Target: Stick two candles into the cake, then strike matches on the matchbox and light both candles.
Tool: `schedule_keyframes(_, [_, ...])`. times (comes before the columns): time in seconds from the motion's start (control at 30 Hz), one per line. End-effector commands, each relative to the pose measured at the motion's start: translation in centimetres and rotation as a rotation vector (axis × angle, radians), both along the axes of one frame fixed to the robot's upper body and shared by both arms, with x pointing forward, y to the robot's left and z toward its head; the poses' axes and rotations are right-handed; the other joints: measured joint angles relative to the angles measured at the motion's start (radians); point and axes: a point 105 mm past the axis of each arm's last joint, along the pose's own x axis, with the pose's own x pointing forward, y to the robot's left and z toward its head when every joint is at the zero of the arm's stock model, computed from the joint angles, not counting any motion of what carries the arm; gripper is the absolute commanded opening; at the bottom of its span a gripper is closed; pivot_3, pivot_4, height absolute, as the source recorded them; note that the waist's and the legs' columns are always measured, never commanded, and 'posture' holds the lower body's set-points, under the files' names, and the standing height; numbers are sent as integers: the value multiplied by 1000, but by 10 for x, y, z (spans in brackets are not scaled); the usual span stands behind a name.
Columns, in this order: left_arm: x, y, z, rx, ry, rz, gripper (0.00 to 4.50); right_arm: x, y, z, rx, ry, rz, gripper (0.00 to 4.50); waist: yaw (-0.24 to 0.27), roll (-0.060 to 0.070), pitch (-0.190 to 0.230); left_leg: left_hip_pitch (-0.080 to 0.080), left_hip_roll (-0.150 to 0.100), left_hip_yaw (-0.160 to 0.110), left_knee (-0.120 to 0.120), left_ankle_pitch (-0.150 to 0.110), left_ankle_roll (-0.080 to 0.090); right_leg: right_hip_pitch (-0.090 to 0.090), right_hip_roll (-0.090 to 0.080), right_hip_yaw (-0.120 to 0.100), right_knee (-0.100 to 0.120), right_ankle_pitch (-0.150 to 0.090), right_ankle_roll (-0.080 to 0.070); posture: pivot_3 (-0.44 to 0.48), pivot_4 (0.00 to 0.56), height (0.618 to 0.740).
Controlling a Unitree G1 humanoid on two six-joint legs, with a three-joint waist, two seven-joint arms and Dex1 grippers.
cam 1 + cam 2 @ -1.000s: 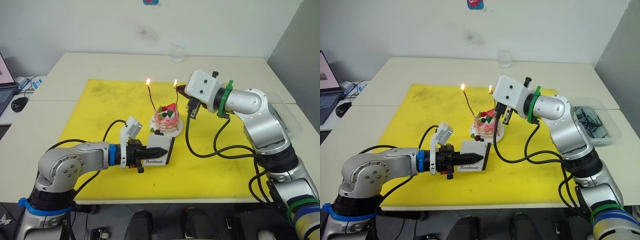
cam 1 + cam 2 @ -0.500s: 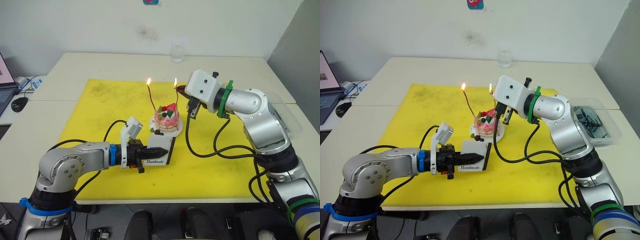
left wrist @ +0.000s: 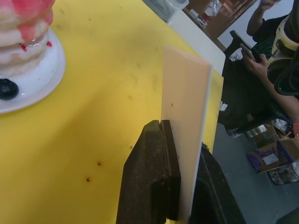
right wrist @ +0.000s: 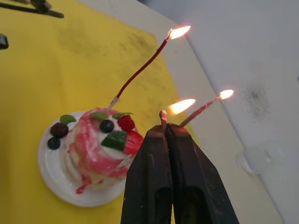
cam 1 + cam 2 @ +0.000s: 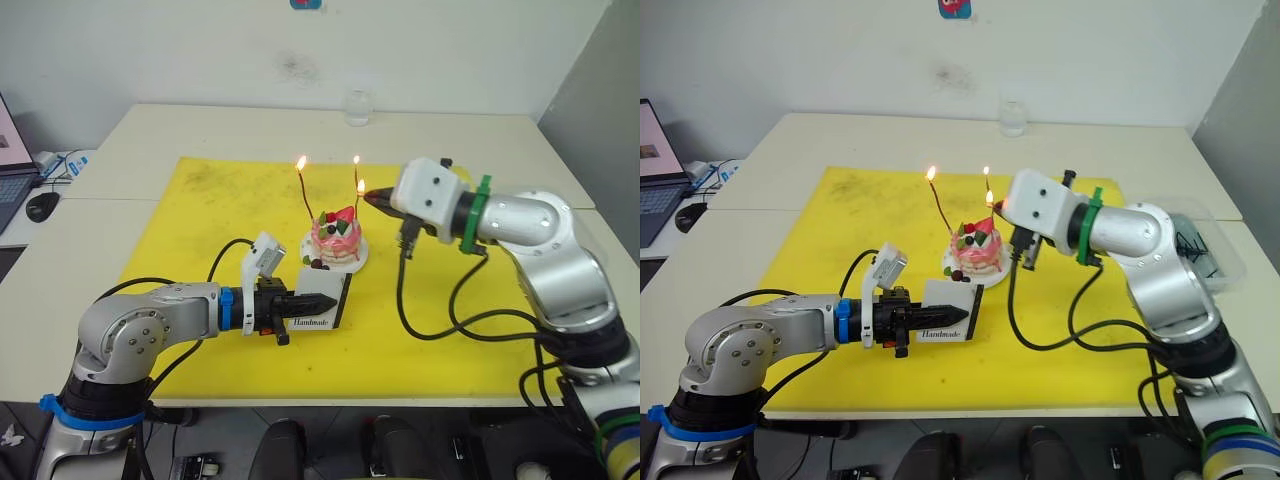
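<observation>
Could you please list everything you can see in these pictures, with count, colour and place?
cake: one, pink with red strawberry and dark berries, on a white plate mid-mat
candles: two, reddish, both lit, standing in the cake
match: one, burning, in the right gripper beside the candles
matchbox: one, white with black lettering, upright in front of the cake
mat: one, yellow, across the table
table: one, cream
glass: one, clear, at the table's far edge
tray: one, clear, holding dark items, at the table's right edge
laptop and mouse: far left
person: seated, off the table's near side
left gripper: shut on the matchbox
right gripper: shut on the match
</observation>
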Motion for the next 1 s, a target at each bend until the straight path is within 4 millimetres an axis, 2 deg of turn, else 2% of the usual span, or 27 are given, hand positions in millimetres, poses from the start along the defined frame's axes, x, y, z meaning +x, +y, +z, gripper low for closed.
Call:
schedule_keyframes(0.03, [-2, -4, 9, -18, -38, -24, 0, -6, -26, 8, 3, -11, -75, 17, 0, 0, 0, 0, 0, 0, 0, 0, 0, 0, 0, 0, 0, 0, 0, 0, 150, 740])
schedule_keyframes(0.13, [-4, -8, 8, -29, -32, -34, 0, -2, -67, 1, 11, 45, -240, 17, 3, 0, 0, 0, 0, 0, 0, 0, 0, 0, 0, 0, 0, 0, 0, 0, 150, 740])
schedule_keyframes(0.23, [-8, -14, 6, -50, -18, -47, 0, 2, -126, -8, 119, 147, -500, 17, 3, 0, 0, 0, 0, 0, 0, 0, 0, 0, 0, 0, 0, 0, 0, 0, 150, 740])
schedule_keyframes(0.37, [-11, -21, 4, -73, -6, -56, 0, 2, -170, -13, 220, 203, -693, 17, 0, 0, 0, 0, 0, 0, 0, 0, 0, 0, 0, 0, 0, 0, 0, 0, 150, 740])
schedule_keyframes(0.5, [-12, -27, 2, -99, 2, -57, 0, 11, -217, -22, 339, 249, -915, 17, -4, 0, 0, 1, -1, 1, 0, 0, 0, 0, 1, 1, 0, 0, 0, 0, 150, 740])
schedule_keyframes(0.63, [-12, -33, 1, -114, 5, -51, 0, 19, -239, -32, 412, 304, -1004, 17, -3, 0, 0, 1, -2, 1, 0, 0, 0, 0, 1, 1, 0, 0, 0, 0, 150, 740])
schedule_keyframes(0.8, [-12, -36, 0, -125, 8, -43, 0, 28, -255, -47, 415, 321, -1079, 17, -3, 0, 0, 0, -2, 1, 0, 0, 0, 0, 2, 2, 0, 0, 0, 0, 150, 740])
schedule_keyframes(0.9, [-11, -36, 0, -127, 7, -39, 0, 32, -260, -48, 437, 311, -1104, 690, -3, 0, 0, 0, -2, 1, 0, 0, 0, 0, 3, 2, 0, 0, 0, 0, 150, 740])
schedule_keyframes(1.0, [-9, -36, 0, -127, 6, -35, 0, 36, -260, -50, 446, 297, -1108, 1766, -4, 0, 0, 0, -2, 2, 0, 0, 0, 0, 6, 2, 0, 0, 0, 0, 150, 740])
